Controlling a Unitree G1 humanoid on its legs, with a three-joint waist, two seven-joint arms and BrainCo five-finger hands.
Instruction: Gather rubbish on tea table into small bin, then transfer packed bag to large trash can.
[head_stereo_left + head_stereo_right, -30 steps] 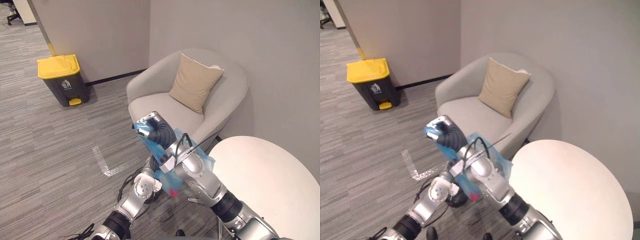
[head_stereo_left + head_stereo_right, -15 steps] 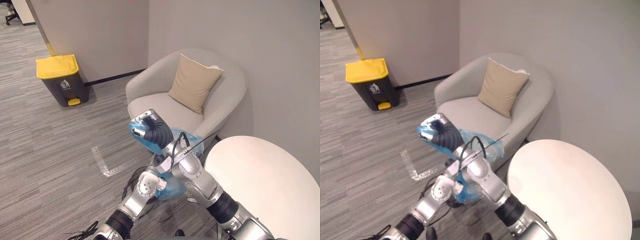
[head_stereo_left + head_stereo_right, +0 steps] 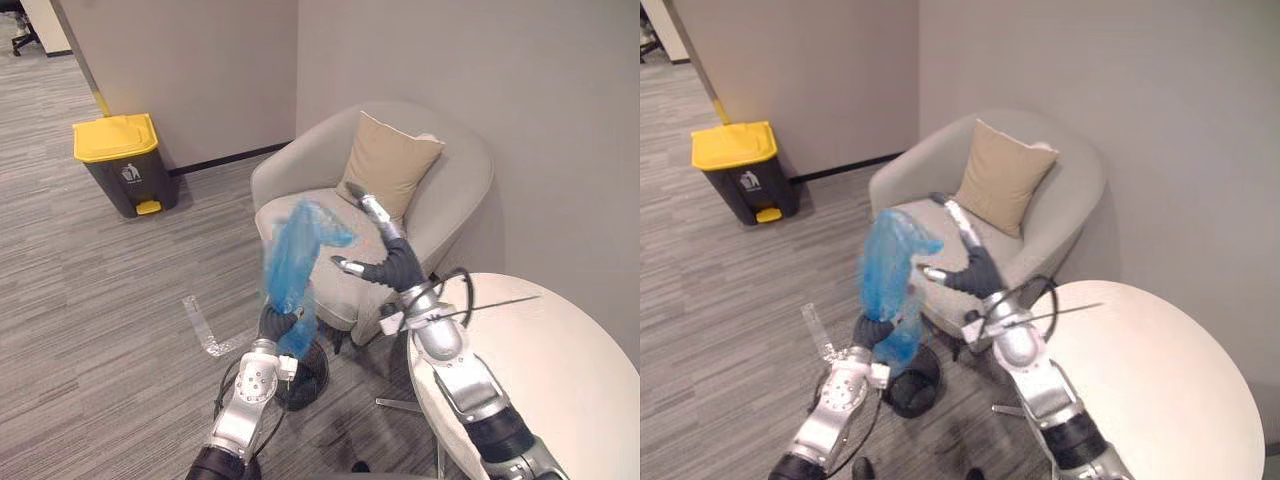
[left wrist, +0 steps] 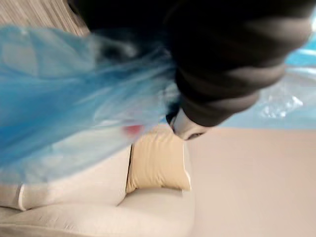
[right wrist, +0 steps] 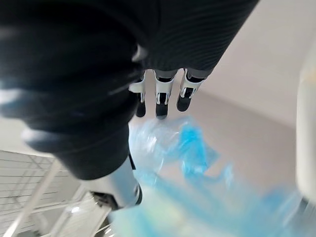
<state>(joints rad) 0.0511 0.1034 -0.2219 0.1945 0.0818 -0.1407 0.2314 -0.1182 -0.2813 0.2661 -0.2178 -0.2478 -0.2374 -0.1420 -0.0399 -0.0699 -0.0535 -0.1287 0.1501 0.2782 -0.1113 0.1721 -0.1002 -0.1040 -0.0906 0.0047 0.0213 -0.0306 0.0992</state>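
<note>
Before the light grey upholstered armchair (image 3: 460,180) and beside the round white table (image 3: 540,370), the right arm is raised. The right hand (image 3: 392,268) is spread wide with straight fingers, empty, just beside the top of the translucent blue plastic bag (image 3: 295,250). The left hand (image 3: 272,322), lower, is clenched on the bag near its lower end. The bag's long axis stands nearly upright, top uppermost, above the small black round bin (image 3: 305,378).

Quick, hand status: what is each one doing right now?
Left hand: shut on the blue bag, holding it up.
Right hand: open, fingers straight, holding nothing.
</note>
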